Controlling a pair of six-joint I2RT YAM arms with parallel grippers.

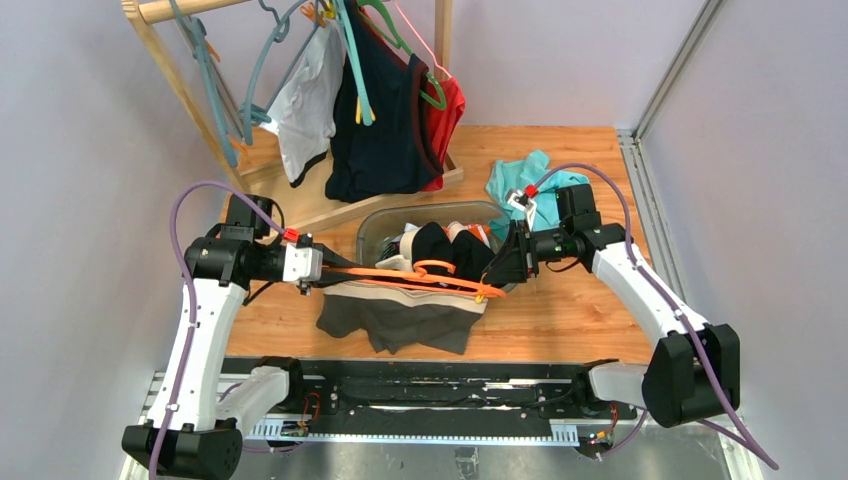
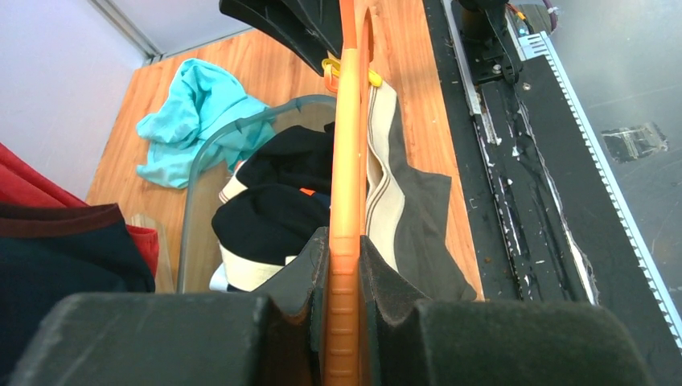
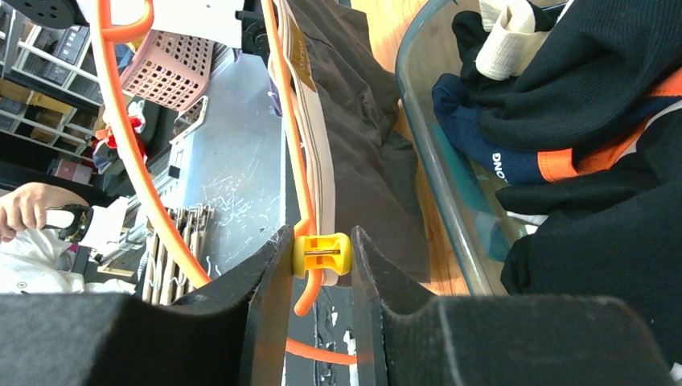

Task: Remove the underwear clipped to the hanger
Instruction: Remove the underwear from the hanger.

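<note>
My left gripper [image 2: 344, 249] clamps hanger [image 2: 348, 145]; right gripper [image 3: 320, 241] straddles lower-centre clip [image 3: 322, 253], grip unclear; if squeezed off-centre, underwear [image 1: 400, 322] won't release.

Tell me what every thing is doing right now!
orange hanger: gripped at one end.
left end effector: shut on the orange hanger.
yellow clip: fastened to the underwear's waistband.
right end effector: pinching the yellow clip.
grey-brown underwear: clipped on, hanging down.
clear bin: holds clothes.
</note>
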